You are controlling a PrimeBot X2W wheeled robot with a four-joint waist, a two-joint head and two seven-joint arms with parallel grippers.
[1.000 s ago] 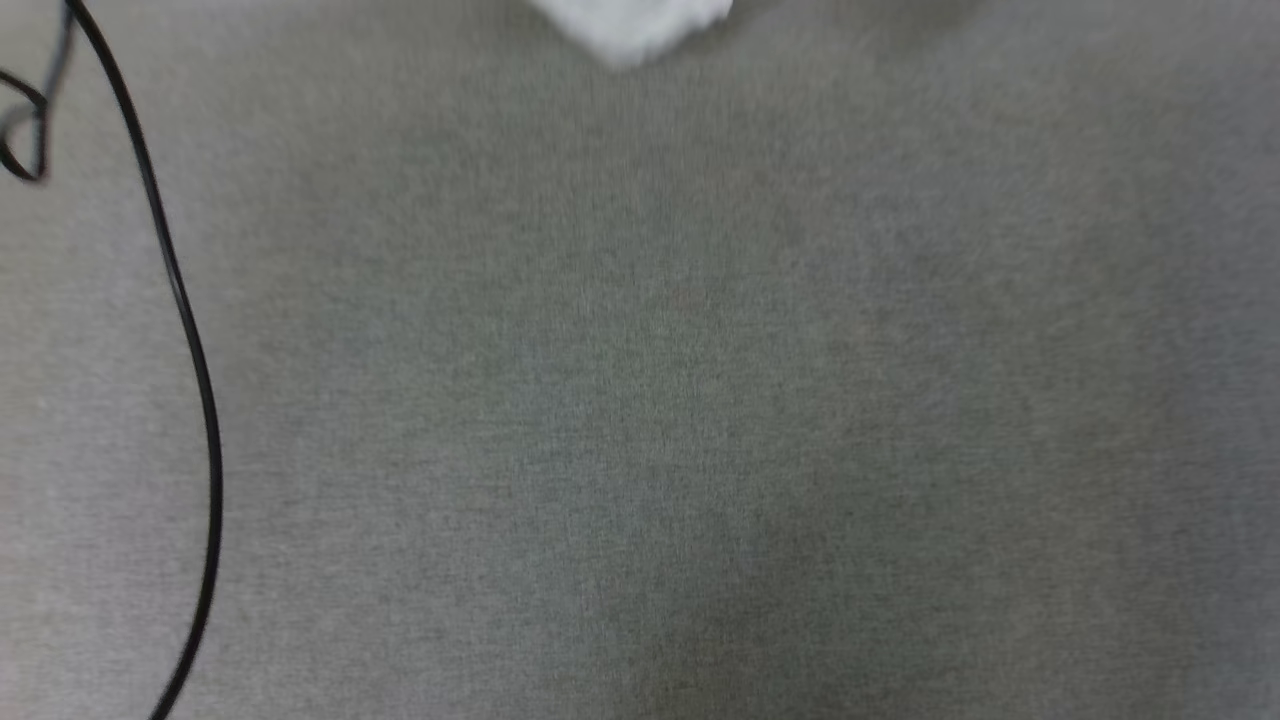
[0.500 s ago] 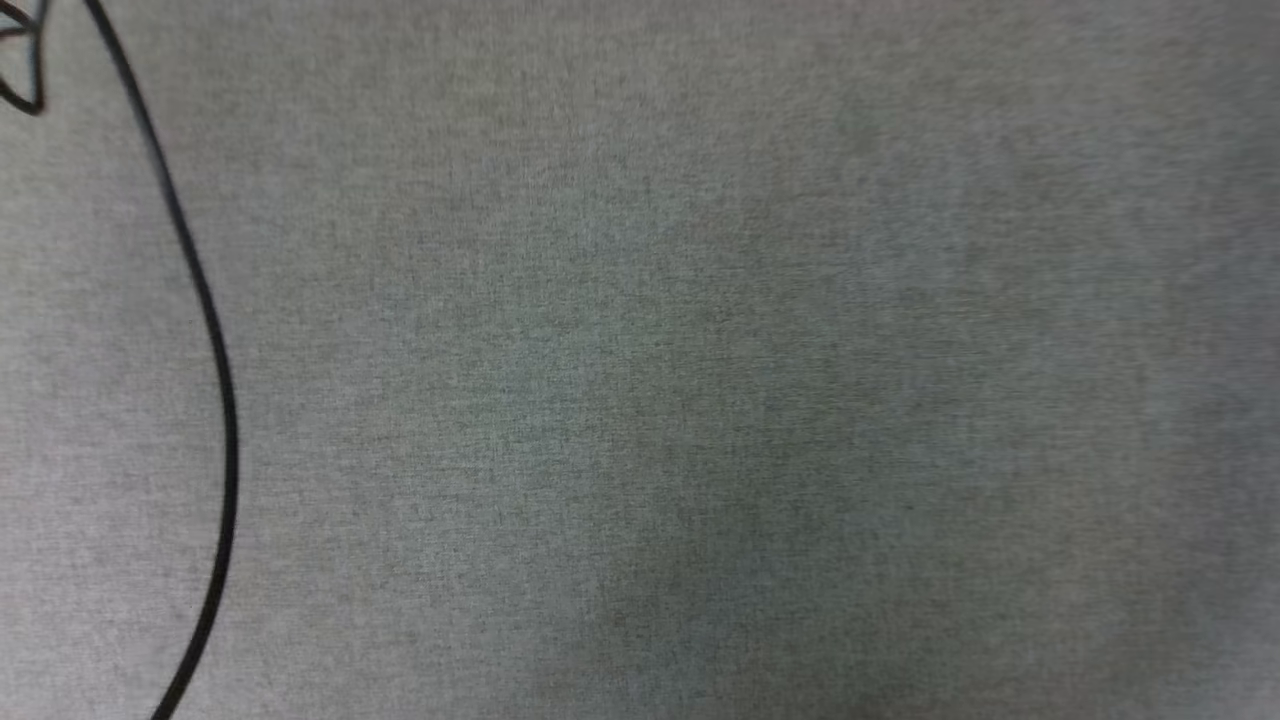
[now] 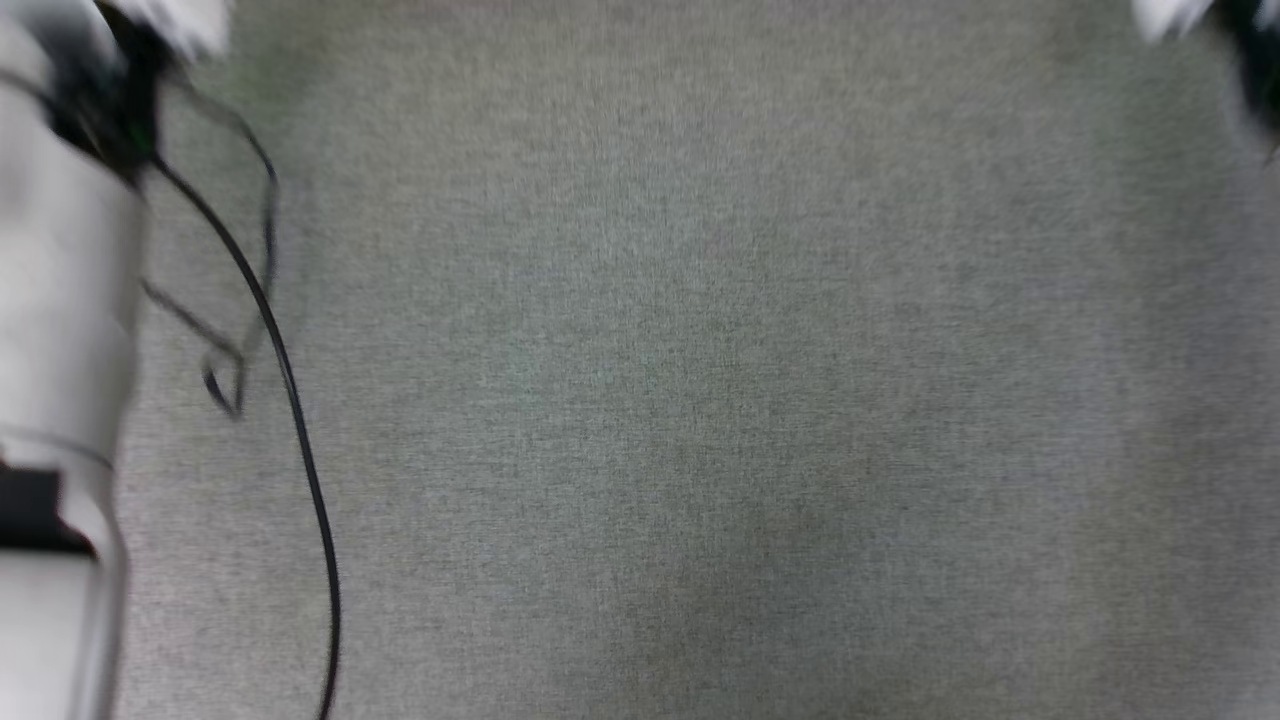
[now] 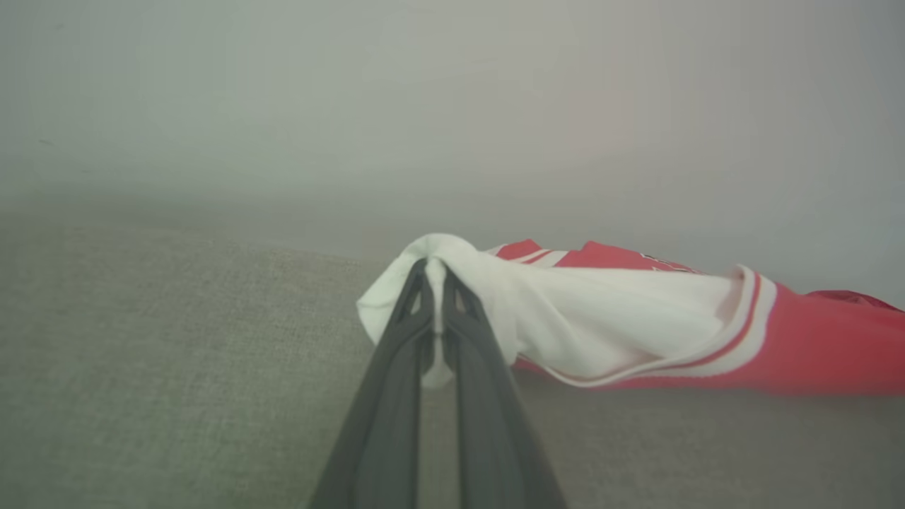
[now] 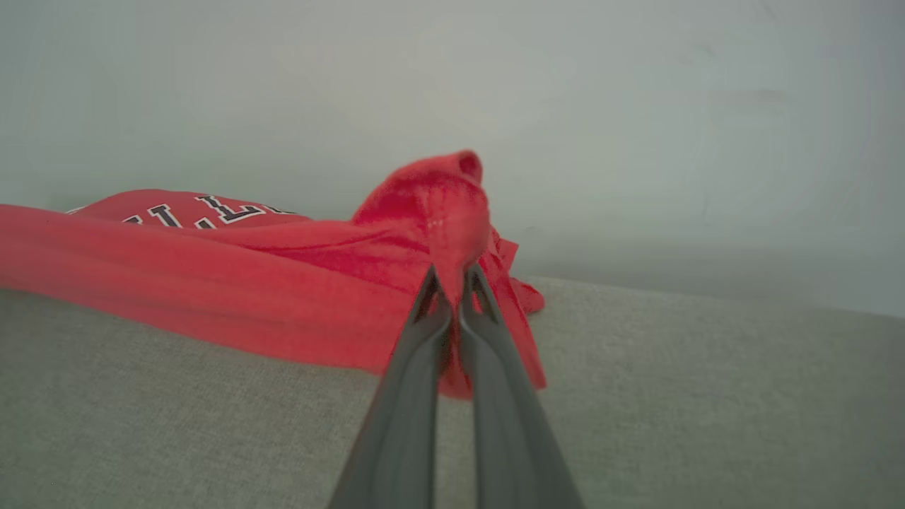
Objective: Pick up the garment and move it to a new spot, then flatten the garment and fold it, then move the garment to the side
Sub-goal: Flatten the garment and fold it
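Here, the left tool was clenched on a bunched fold of the white sleeve of the garment, a red jersey. Its two dark fingers pressed close together, with cloth squeezed between the tips. From that grip the sleeve stretched away to the right in the left wrist view, past its red-and-white striped trim and into the red body.

The right tool was likewise clenched, pinching a puckered peak of red fabric at the garment's other end. In the right wrist view the shirt ran off to the left, low over the grey fabric-covered counter. Black, white-outlined letters showed on its upper side. Whether the cloth's lower edge rested on the counter or hung just above it could not be told. A plain pale wall stood behind.

The head view was blurred. It looked down on bare counter, where a thin black cable curved along the left side beside a pale forearm at the left edge. A smeared pale-and-dark shape sat in the upper right corner, too blurred to identify.
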